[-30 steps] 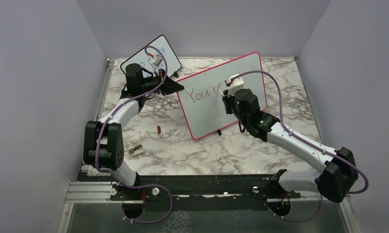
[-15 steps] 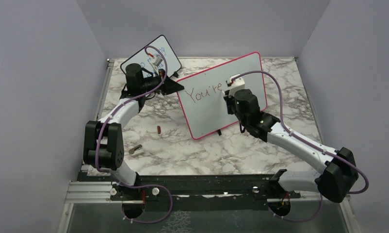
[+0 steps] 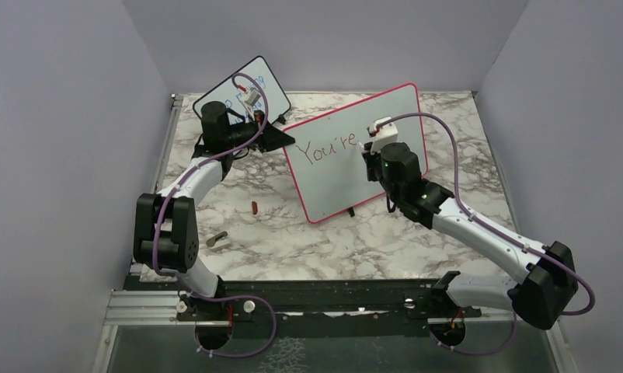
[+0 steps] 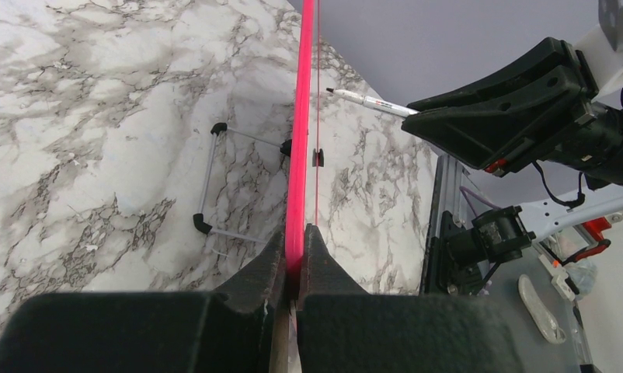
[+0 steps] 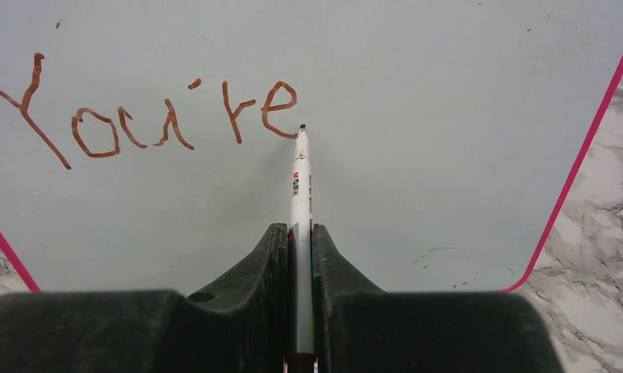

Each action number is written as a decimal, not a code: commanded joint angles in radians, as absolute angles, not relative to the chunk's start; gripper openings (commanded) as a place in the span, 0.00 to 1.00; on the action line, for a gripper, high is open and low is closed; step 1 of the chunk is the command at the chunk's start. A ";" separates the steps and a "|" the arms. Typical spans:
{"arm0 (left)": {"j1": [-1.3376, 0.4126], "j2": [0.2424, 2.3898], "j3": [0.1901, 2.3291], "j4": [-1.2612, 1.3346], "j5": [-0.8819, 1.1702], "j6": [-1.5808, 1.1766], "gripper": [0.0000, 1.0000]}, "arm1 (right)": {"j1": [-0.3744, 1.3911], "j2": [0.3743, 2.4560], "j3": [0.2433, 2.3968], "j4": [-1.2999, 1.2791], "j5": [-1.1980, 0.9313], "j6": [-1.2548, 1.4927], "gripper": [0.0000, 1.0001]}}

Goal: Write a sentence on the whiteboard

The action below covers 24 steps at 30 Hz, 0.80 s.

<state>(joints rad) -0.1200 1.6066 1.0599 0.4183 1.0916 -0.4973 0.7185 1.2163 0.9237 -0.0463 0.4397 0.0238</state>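
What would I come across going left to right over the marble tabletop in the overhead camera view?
Small brown object lying flat → small red piece → large white board with a red-pink frame. The black-framed board is left out: it overlaps the red piece's position.

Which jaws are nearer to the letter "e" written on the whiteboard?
Right. The right jaws hold the marker, whose tip is at the "e"; the left jaws clamp the whiteboard's left edge.

Left claw (image 4: 294,235) tight on the whiteboard (image 4: 299,116) edge; marker (image 4: 367,99) tip just beside
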 commanded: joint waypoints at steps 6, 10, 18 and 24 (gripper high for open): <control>-0.135 1.627 1.069 0.390 1.141 -0.485 0.00 | 0.693 1.150 0.897 -0.017 0.460 0.009 0.01; -0.135 1.628 1.069 0.390 1.141 -0.488 0.00 | 0.669 1.125 0.886 -0.015 0.460 0.009 0.01; -0.135 1.630 1.069 0.390 1.143 -0.489 0.00 | 0.611 1.111 0.888 -0.016 0.408 0.026 0.01; -0.136 1.629 1.069 0.390 1.142 -0.489 0.00 | 0.579 1.112 0.888 0.026 0.374 0.035 0.01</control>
<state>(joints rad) -0.1200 1.6066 1.0603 0.4187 1.0946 -0.4984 0.5957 1.1255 0.8886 -0.0399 0.4156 0.0257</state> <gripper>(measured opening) 0.030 0.170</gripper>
